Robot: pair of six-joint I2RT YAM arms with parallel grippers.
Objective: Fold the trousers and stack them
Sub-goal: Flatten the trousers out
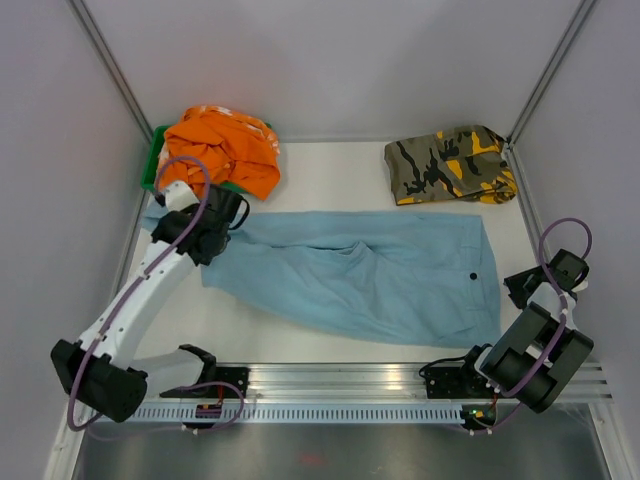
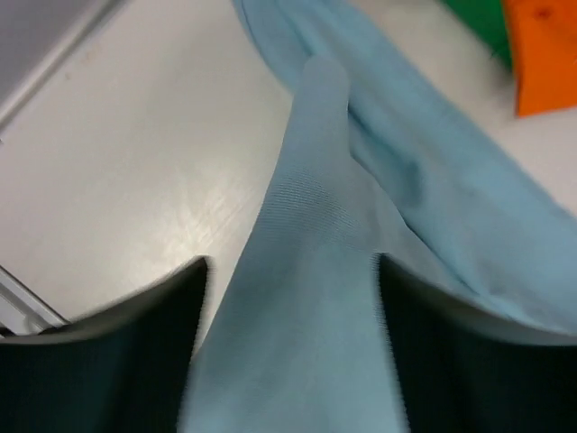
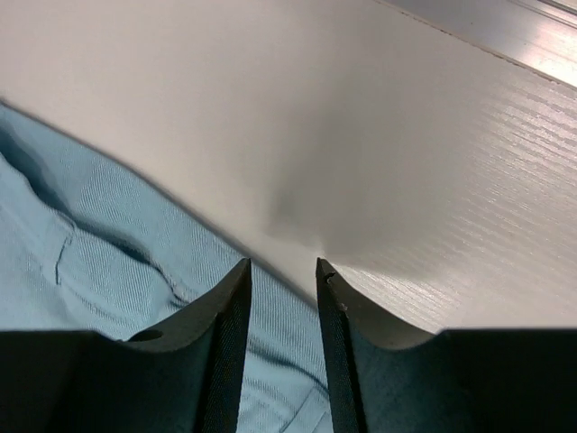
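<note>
The light blue trousers [image 1: 380,275] lie spread across the middle of the table, waist to the right with a small dark button [image 1: 472,276]. My left gripper [image 1: 215,228] is over the leg end at the left. In the left wrist view its jaws stand wide apart [image 2: 290,262] and a raised ridge of the trousers [image 2: 315,180] fills the gap between them. My right gripper [image 1: 520,287] is at the waist's right edge. In the right wrist view its jaws [image 3: 282,263] stand a little apart, straddling the edge of the trousers [image 3: 90,244], holding nothing.
An orange garment [image 1: 222,148] lies on a green bin [image 1: 152,170] at the back left. A camouflage garment [image 1: 450,165] lies at the back right. Grey walls close in the table. A metal rail [image 1: 340,385] runs along the near edge.
</note>
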